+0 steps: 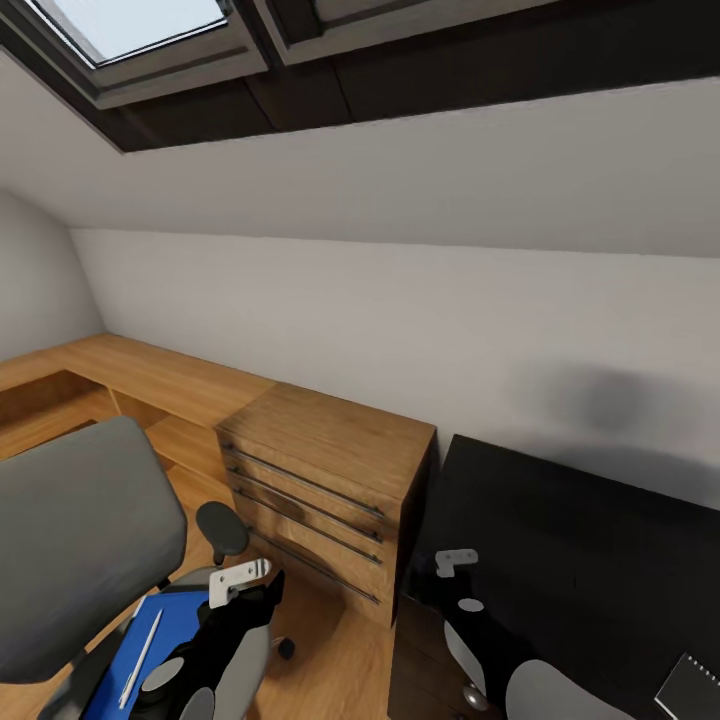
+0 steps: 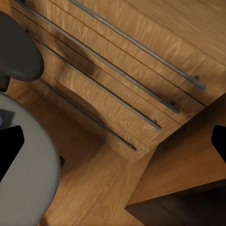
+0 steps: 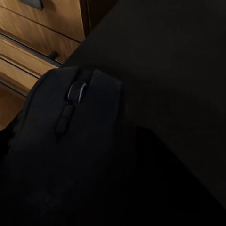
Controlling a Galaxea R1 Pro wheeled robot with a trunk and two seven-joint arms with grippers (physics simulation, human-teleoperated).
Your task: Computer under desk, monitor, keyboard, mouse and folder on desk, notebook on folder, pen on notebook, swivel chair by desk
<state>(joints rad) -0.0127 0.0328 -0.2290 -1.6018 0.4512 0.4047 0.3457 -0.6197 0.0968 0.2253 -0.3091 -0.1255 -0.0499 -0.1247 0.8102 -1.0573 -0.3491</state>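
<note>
The grey swivel chair [image 1: 70,550] stands at the left. On its seat lies the blue folder [image 1: 172,612] with the white pen [image 1: 140,660] on top. My left gripper [image 1: 262,592] hovers open by the seat's right edge; in the left wrist view its fingers [image 2: 9,150] sit far apart with nothing between them. The black desk [image 1: 580,540] fills the right side. My right gripper [image 1: 440,590] is over the desk's near left corner, shut on the black mouse [image 3: 75,122]. The dark notebook [image 1: 690,690] lies on the desk at the lower right.
A light-wood chest [image 1: 320,470] with bar handles stands between chair and desk, close ahead of both arms. A low wooden shelf [image 1: 130,375] runs along the wall at left. The sloped ceiling hangs low. Bare wood floor [image 2: 99,188] lies below the left gripper.
</note>
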